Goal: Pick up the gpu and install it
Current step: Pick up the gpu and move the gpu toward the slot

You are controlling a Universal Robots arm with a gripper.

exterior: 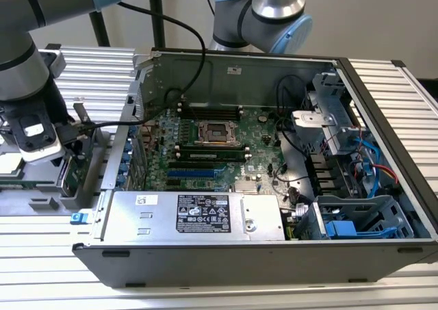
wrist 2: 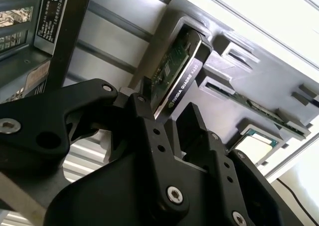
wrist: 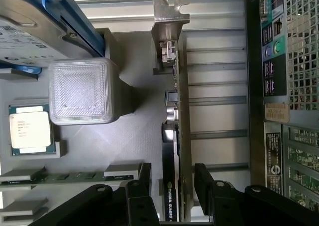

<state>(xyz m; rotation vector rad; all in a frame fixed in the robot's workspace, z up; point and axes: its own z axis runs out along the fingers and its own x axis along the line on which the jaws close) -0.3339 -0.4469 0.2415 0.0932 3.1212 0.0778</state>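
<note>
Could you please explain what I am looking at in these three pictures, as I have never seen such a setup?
It is a robot arm working beside an open computer case on a slatted metal table. The exterior view comes from a camera off the arm. Both wrist views come from cameras riding on it, looking along its gripper. They show the gpu, a small card, standing on edge in a grey holder, near a processor chip. The black fingers sit either side of the card, open, with gaps showing, so nothing is held.
</note>
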